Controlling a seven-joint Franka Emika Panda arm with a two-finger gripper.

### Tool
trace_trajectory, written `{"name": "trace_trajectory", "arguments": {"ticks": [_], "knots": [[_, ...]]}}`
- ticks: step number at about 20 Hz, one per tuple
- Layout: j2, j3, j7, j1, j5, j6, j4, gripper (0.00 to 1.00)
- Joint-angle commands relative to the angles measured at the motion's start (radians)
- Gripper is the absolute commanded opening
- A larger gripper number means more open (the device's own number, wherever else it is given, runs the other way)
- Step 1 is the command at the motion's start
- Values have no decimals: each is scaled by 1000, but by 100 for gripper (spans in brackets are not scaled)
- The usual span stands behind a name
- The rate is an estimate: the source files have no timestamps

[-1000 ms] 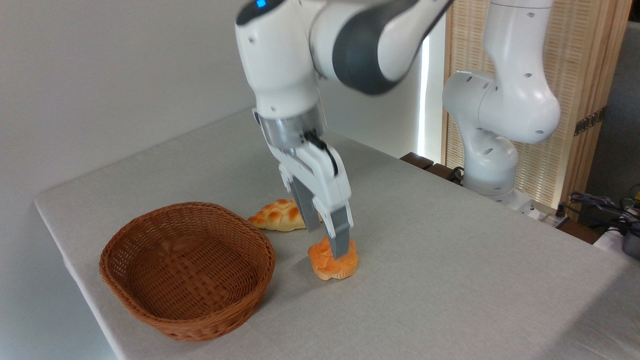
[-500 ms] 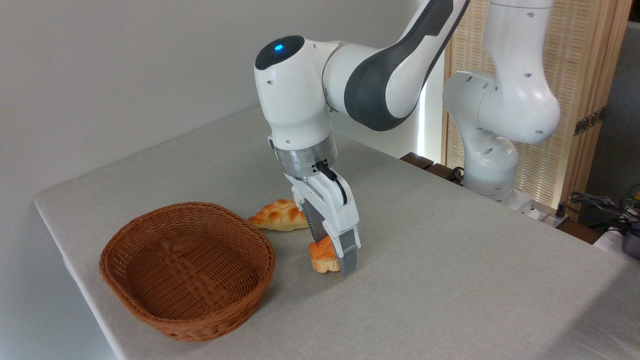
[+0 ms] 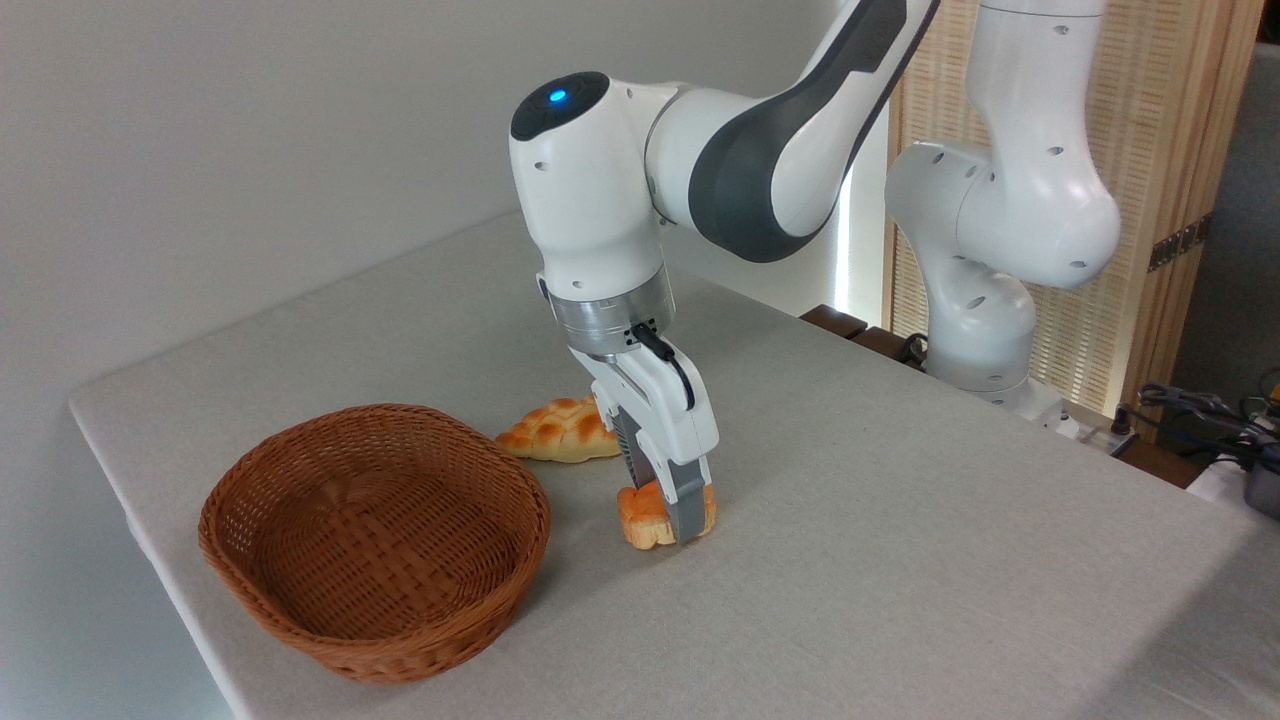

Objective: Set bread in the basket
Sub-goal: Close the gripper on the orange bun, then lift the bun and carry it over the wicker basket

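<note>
The bread (image 3: 641, 516), a small orange-golden bun, sits on the grey table just right of the basket (image 3: 404, 646), a wide woven reddish-brown wicker oval with nothing in it. My gripper (image 3: 672, 516) points down from the white arm with its fingers pressed against the bun's sides. The near finger (image 3: 687, 505) covers the bun's right part, and a sliver of bun shows to its right. The bun looks squeezed and still rests at table level.
A longer pale braided loaf (image 3: 553, 436) lies on the table just behind the bun and the gripper. A second white robot arm stands at the back right. The table's left edge (image 3: 150, 545) runs close to the basket.
The arm dropped from above the bun until the fingers straddled it. Since half a second ago the near finger has moved in to the left and the bun is pinched.
</note>
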Motion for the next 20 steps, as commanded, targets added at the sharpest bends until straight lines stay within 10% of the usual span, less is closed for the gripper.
{"name": "trace_trajectory", "arguments": {"ticks": [1,8,20], "knots": [[-12,7,17,-1,11,-39,-4,42],[-6,6,13,-2,-78,-254,275,42],[260,-59,2,-5,-262,60,458,46]]}}
